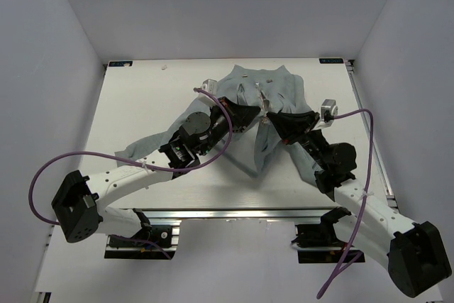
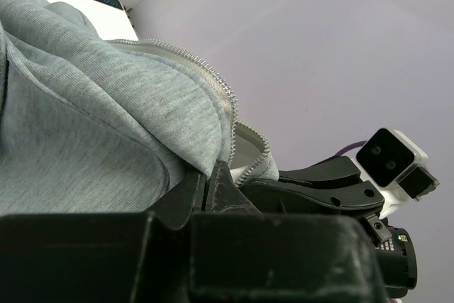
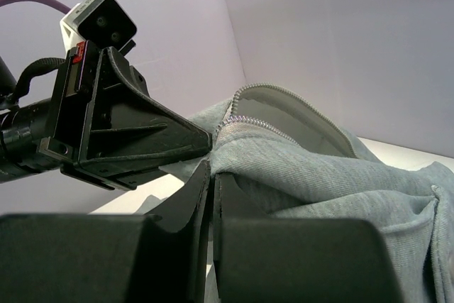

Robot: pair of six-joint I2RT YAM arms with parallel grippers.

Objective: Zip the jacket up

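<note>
Jacket [image 1: 273, 86] spread just ahead, its open front lifted. Left gripper [image 1: 254, 114] pinched shut on one zipper edge [image 2: 225, 101], right gripper [image 1: 277, 120] shut on the facing edge alongside, tip to tip, probably to align both halves for closing.

White table carrying a grey jacket

The table [image 1: 142, 97] is carrying the jacket [image 1: 273, 90], which is lying spread and rumpled across the far middle, its zipper edges standing apart. One sleeve [image 1: 142, 150] is trailing over the surface toward the near left, while more grey fabric is running toward the near right. A small pale speck [image 1: 164, 67] is sitting close to the far edge, left of the jacket. A dark label [image 1: 119, 63] is sitting at the far left corner, and another [image 1: 330, 60] at the far right. A metal rail [image 1: 234, 212] is running along the near edge.
</note>
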